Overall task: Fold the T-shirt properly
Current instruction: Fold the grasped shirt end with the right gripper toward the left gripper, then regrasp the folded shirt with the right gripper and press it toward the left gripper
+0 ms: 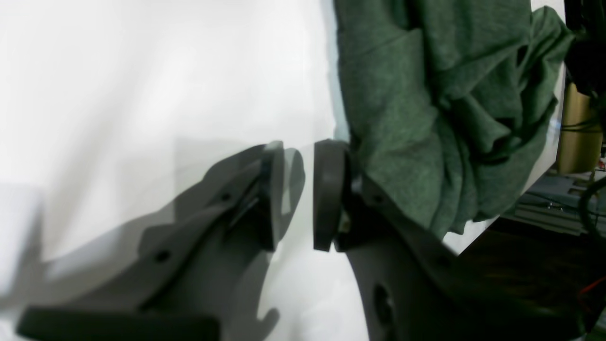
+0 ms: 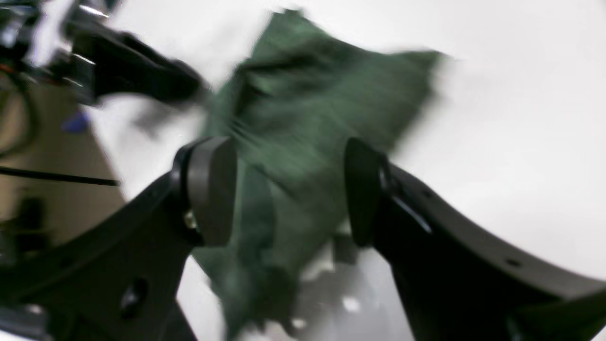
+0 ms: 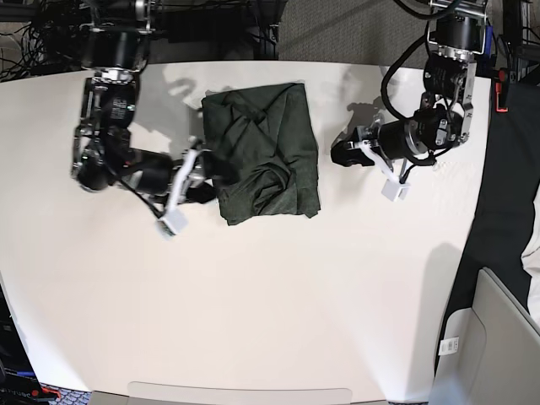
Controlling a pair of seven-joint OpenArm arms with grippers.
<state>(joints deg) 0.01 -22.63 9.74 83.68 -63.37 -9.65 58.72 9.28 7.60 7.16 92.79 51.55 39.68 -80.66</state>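
This looks like a robotics lab or test room. A broad white counter (image 3: 253, 321) carries nothing but one garment, and two black robot arms are mounted at its far corners. Bundles of black cables (image 3: 51, 34) and metal gear crowd behind the far edge, on grey carpet (image 3: 354, 29). Past the right edge the floor is dark, and a grey chair back (image 3: 498, 337) stands near the near right corner.
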